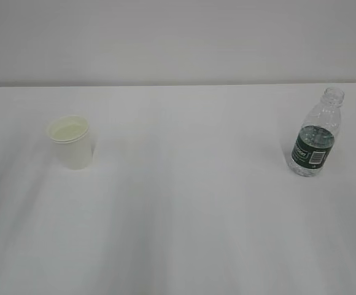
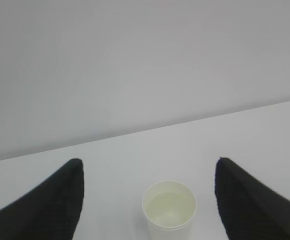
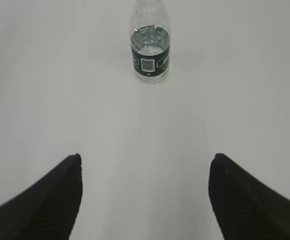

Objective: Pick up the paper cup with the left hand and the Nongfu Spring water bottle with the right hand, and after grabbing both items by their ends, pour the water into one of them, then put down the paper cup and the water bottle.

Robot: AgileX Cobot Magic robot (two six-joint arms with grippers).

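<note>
Just a black tip of the left gripper (image 2: 147, 200) shows at the left edge of the exterior view, and the right gripper (image 3: 145, 197) is out of sight. That view also shows the white worktop (image 1: 184, 221), with the paper cup (image 1: 71, 142) upright toward its left edge and the Nongfu Spring water bottle (image 1: 316, 134) upright and capless toward its right edge, well apart from each other. Water (image 1: 316, 132) fills the bottle roughly up to the top of its dark green label.

In the left wrist view, the left gripper is spread wide and grasps nothing. Its two black fingers (image 2: 40, 210) stand at either side of the picture, and the paper cup (image 2: 169, 209) sits on the worktop between them, touching neither. Whether the cup holds anything cannot be told.

In the right wrist view, the right gripper is likewise spread wide and empty. The bottle (image 3: 150, 42) stands farther off, toward the far edge of the worktop, its barcode patch facing the camera.
</note>
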